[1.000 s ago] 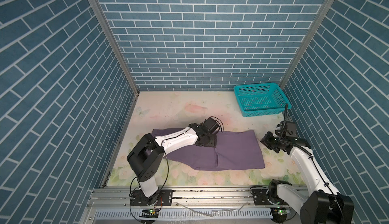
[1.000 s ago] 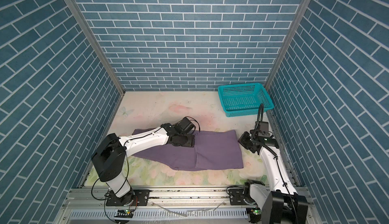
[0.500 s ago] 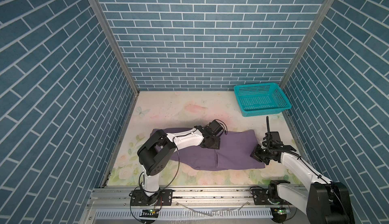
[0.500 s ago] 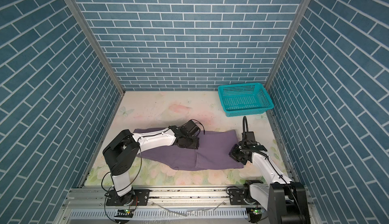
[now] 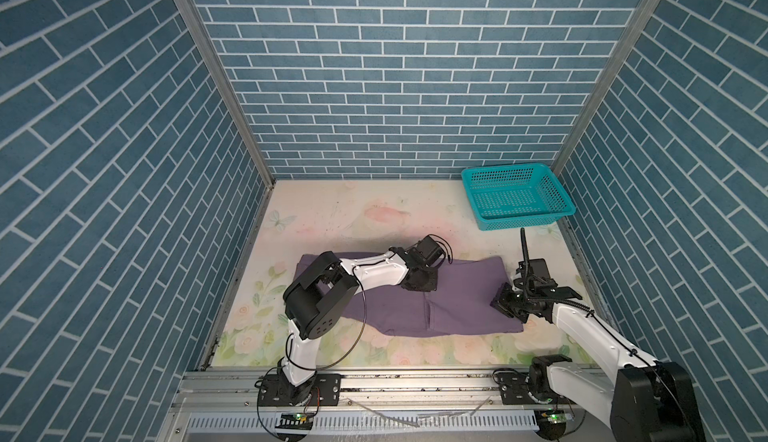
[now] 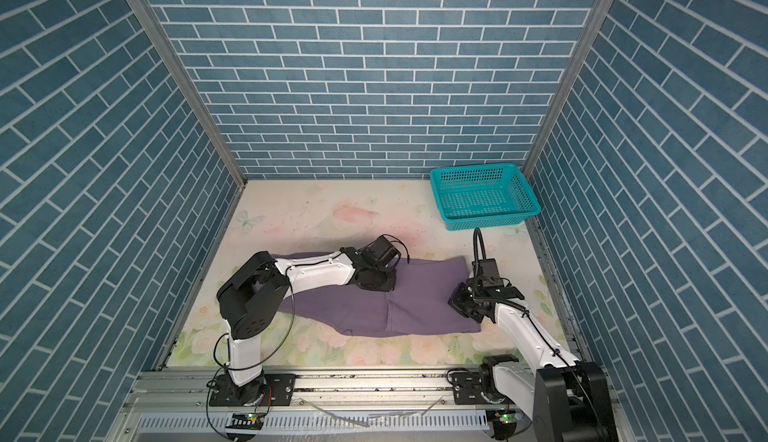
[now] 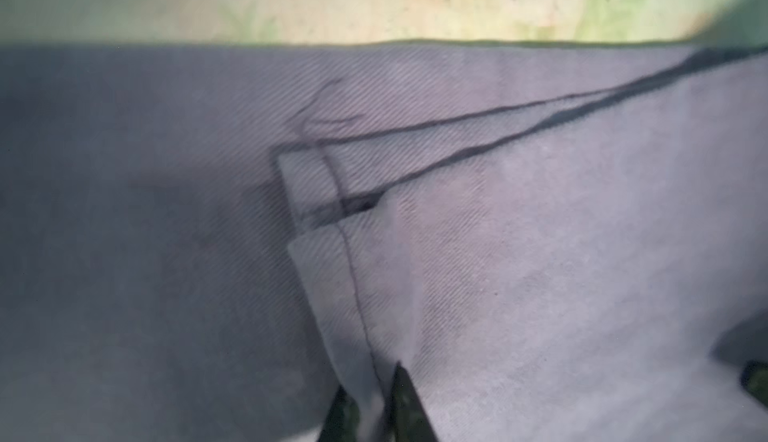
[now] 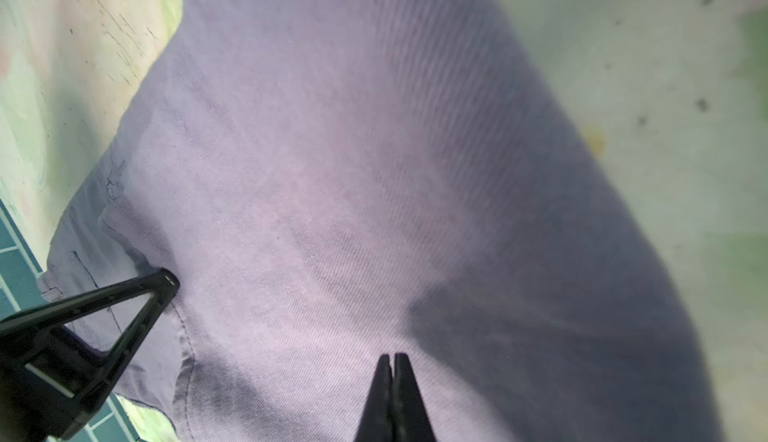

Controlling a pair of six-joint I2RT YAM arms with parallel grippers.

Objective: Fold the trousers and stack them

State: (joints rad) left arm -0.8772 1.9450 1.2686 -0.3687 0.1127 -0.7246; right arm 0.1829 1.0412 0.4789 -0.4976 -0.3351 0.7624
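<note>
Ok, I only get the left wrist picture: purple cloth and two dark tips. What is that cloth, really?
Observer: A pair of trousers, lying flat along a flowery table.
Operator: Is there a second hand somewhere?
Observer: Yes, the right hand, shut, sits over the trousers' end on the right in both top views.
Operator: Anything else around?
Observer: A teal basket, with nothing in it, in the table's far right corner.
</note>
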